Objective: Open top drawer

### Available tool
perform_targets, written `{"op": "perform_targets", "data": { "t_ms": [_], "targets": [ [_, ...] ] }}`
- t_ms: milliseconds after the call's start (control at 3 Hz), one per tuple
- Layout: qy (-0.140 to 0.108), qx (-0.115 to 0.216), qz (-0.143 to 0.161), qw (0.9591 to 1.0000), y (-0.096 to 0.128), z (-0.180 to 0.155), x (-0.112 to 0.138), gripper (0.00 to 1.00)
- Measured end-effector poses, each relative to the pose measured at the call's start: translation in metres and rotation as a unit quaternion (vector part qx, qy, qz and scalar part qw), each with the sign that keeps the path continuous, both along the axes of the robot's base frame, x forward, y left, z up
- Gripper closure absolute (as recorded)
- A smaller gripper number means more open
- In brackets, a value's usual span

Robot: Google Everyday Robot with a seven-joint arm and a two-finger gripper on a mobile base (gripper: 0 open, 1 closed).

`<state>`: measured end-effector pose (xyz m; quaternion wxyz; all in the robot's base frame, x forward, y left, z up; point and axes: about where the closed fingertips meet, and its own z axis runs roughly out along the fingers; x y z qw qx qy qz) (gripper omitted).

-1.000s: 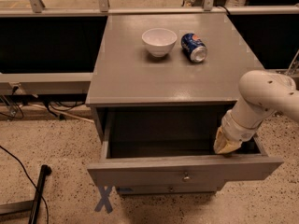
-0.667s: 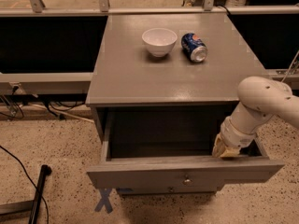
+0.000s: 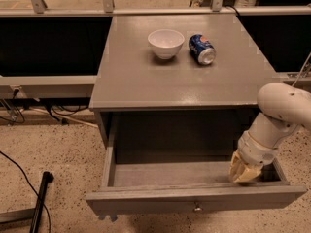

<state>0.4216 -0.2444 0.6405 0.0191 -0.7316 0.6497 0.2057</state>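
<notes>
The top drawer [image 3: 194, 198] of the grey cabinet stands pulled far out. Its inside is bare, and a small round metal knob [image 3: 197, 208] sits at the centre of its front. My gripper [image 3: 244, 173] hangs from the white arm at the right. It reaches down into the drawer's right end, just behind the front panel. The lower drawers are out of view.
On the cabinet top [image 3: 146, 76] stand a white bowl [image 3: 165, 42] and a blue can [image 3: 201, 49] lying on its side. A black pole [image 3: 40, 198] and cables lie on the speckled floor at the left. A dark recess and rails run behind.
The drawer has come out a little further toward the camera, and my gripper has moved with it along its right end.
</notes>
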Motion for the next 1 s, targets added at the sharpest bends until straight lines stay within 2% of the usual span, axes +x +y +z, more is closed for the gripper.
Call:
{"op": "perform_targets", "data": {
  "t_ms": [333,667,1000],
  "targets": [
    [-0.041,0.016,-0.003,0.999,-0.008,0.027,-0.005,1.0],
    [-0.123,0.03,-0.011,0.9919,-0.017,0.061,0.003,1.0],
    [-0.199,0.046,-0.032,0.9783,-0.023,0.088,0.011,0.81]
  ]
}}
